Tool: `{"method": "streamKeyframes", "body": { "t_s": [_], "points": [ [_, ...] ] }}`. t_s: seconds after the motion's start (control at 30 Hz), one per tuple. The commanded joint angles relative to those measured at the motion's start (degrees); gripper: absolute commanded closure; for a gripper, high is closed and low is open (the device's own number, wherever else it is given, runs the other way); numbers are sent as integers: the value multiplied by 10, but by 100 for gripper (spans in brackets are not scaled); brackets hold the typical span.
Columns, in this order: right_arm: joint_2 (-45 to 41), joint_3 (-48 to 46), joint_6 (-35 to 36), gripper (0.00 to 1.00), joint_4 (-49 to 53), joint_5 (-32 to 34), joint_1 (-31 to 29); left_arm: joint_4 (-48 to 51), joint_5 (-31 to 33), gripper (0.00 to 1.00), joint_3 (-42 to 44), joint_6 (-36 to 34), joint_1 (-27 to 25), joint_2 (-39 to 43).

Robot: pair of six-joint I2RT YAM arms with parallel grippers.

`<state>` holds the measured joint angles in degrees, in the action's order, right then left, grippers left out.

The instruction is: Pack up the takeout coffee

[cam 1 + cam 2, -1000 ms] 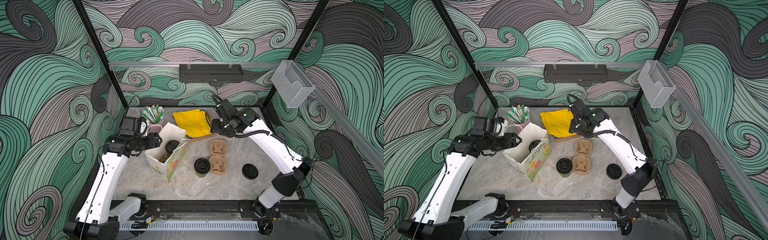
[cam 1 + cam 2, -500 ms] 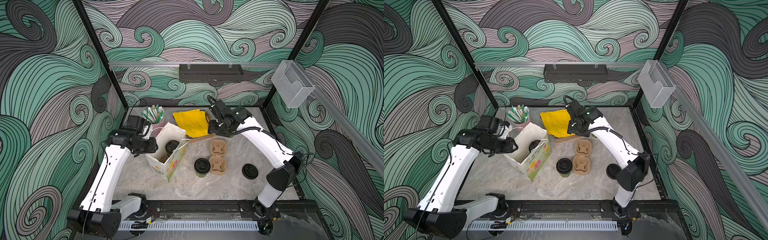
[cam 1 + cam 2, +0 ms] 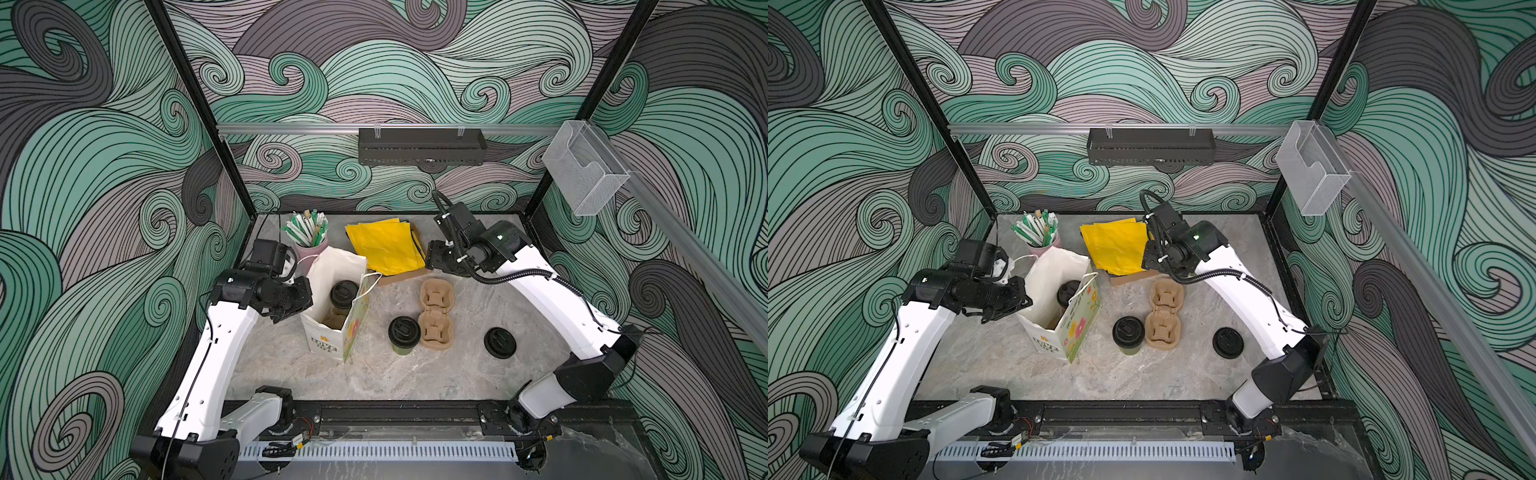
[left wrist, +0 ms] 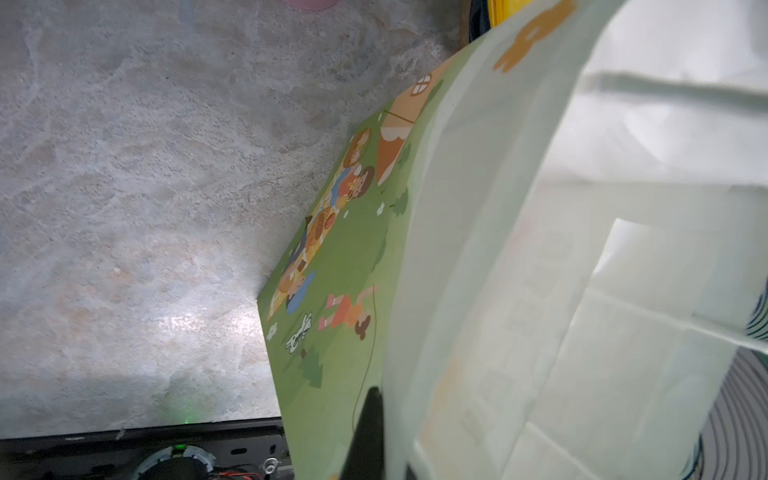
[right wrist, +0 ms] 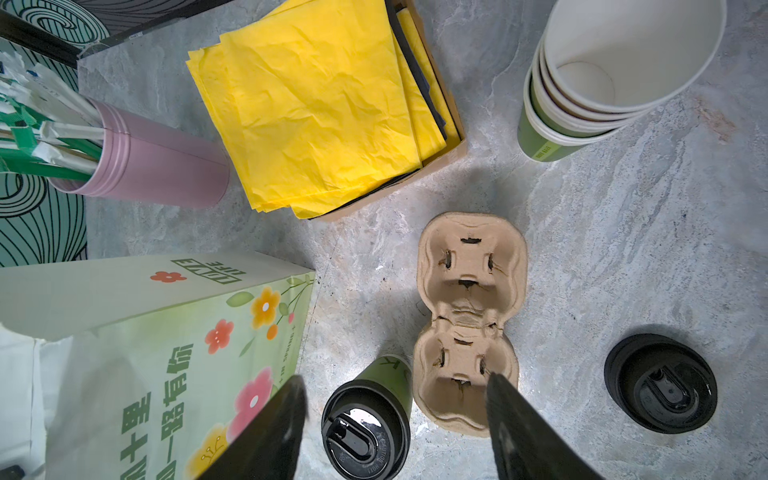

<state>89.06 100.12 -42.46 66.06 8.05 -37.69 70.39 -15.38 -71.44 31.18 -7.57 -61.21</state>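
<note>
One takeout coffee (image 3: 404, 332) (image 3: 1128, 331), a green cup with a black sip lid, stands on the table beside a cardboard cup carrier (image 3: 435, 318). A second lidded cup (image 3: 344, 292) (image 3: 1068, 291) stands inside the open paper bag (image 3: 332, 345) (image 3: 1050, 340). My left gripper (image 3: 304, 297) (image 4: 384, 432) is shut on the bag's left wall (image 4: 353, 249). My right gripper (image 3: 434, 259) (image 5: 395, 377) hangs open above the table near the yellow napkins, and holds nothing. In its wrist view the table cup (image 5: 365, 428) lies below, between its fingers.
A loose black lid (image 3: 500, 343) (image 5: 660, 384) lies right of the carrier (image 5: 465, 324). Yellow napkins in a box (image 3: 384, 247), a pink holder of stirrers (image 3: 309, 237) and a stack of lidless green cups (image 5: 582, 104) stand at the back.
My left gripper has moved in to the bag's left wall and shut on it. The right gripper has stayed open and barely shifted.
</note>
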Motion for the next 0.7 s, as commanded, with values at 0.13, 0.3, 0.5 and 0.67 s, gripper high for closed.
{"method": "streamKeyframes", "body": {
  "t_s": [0.13, 0.3, 0.5, 0.67],
  "points": [
    [-29, -22, 2, 31, -16, 18, 1, -18, -26, 95, 1, 87, -3, 9],
    [-26, -13, 25, 31, -5, 18, 1, -23, -36, 83, 10, 96, -11, 7],
    [-14, -3, 56, 31, 28, -5, -7, -14, -26, 63, 14, 95, -32, 10],
    [-5, 7, 90, 31, 77, -31, -42, 3, -24, 51, -4, 79, -34, 20]
  ]
}}
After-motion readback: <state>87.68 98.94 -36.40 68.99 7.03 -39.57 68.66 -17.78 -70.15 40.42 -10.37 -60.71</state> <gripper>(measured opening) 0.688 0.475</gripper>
